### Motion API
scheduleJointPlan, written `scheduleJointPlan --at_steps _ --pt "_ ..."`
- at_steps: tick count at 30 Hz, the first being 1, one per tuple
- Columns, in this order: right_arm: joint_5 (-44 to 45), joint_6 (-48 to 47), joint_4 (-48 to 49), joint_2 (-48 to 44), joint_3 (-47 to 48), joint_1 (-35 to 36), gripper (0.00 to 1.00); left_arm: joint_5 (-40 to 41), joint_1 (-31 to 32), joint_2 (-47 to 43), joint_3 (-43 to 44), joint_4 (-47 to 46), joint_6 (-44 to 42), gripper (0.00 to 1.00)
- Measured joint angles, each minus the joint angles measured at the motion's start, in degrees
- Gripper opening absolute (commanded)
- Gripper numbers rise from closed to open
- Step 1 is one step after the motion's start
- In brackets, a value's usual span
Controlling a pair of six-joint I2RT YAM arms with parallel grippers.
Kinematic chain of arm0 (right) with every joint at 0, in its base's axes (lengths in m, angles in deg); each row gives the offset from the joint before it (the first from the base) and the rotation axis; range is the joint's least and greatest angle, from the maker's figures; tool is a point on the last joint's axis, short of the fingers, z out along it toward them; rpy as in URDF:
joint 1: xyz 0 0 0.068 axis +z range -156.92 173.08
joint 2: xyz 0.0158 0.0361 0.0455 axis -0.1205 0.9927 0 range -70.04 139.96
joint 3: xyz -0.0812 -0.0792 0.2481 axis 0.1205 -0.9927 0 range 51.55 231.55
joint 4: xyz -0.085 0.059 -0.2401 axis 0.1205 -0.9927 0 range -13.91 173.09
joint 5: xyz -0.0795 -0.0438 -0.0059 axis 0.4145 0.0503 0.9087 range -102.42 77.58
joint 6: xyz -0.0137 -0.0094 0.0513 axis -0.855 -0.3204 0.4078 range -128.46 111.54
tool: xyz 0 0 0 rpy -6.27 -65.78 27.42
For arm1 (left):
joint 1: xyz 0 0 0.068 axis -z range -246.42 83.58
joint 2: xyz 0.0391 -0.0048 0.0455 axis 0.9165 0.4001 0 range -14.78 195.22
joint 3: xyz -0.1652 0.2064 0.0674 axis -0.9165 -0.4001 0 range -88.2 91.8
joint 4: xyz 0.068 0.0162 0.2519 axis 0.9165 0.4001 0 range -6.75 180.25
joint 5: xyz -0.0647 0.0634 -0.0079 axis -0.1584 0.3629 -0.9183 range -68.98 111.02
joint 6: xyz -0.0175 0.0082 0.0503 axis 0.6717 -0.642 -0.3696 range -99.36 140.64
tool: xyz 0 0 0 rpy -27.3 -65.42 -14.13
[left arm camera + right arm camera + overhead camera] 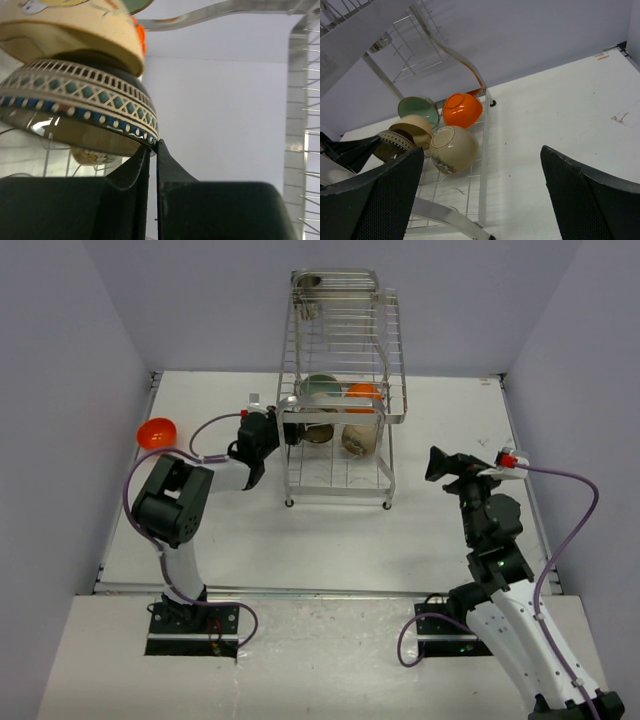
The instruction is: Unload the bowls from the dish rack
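A: Where's the left claw (153,145)?
B: Pinched nearly shut on the rim of the patterned brown bowl (80,100), low in the dish rack (340,350). The bite looks thin, though the view is tight.
A: And the lift?
B: Slow, clear of the wires, since the cream bowl (70,30) lies right beside it. The right claw (482,150) hangs wide open, empty, above the worktop (560,100).
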Motion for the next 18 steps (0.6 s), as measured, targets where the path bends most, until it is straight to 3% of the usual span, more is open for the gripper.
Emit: scheduleJointPlan --at_steps 12,18 --pt "0.28 0.0 -0.09 1.03 0.0 0.0 0.99 -3.76 -1.27 -3.37 -0.15 -7.58 1.05 0.0" --pt "0.33 0.02 -0.52 1.95 0.0 0.0 0.99 -5.22 -3.5 -11.32 -2.56 0.66 -4.13 0.0"
